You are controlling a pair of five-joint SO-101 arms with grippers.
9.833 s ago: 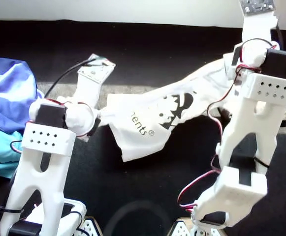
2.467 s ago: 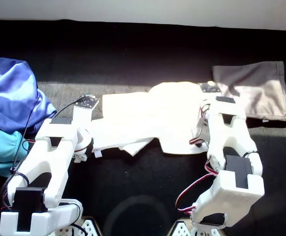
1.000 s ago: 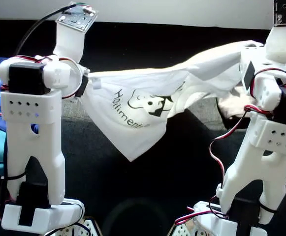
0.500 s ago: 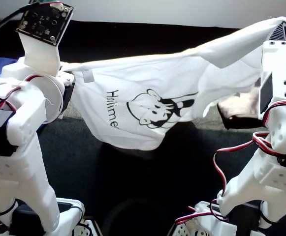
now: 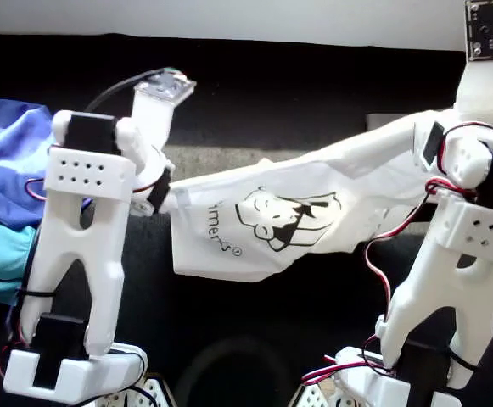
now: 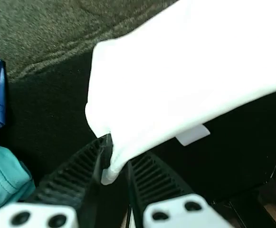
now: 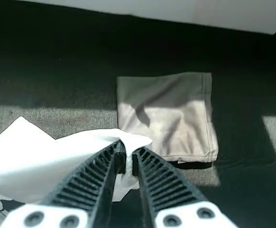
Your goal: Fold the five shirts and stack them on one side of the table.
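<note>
Step in hand: the white shirt [image 5: 267,246] is held up and stretched between the two arms, above the dark surface [image 5: 280,76]. It is judged that the shirt is being spread out so that it can be laid flat for folding.
Left gripper [image 6: 113,148]: it is closed on one edge of the white shirt, and the cloth is pinched between the ribbed fingers.
Right gripper [image 7: 127,151]: it is closed as well, on a corner at the other end of the same shirt.
White shirt: it hangs in the air with the printed side up and the lower edge sagging. Whether this edge touches the surface cannot be told.
Other shirts: a folded beige shirt [image 7: 168,116] lies flat on the right arm's side. A blue shirt [image 5: 8,144] and a teal shirt [image 5: 0,263] lie unfolded in a heap on the left arm's side.
Progress: one shirt appears to be done, and one is in hand.
Next move: both ends should be lowered together and kept taut, so that the shirt is laid down without wrinkles. The folded beige shirt should not be covered.
</note>
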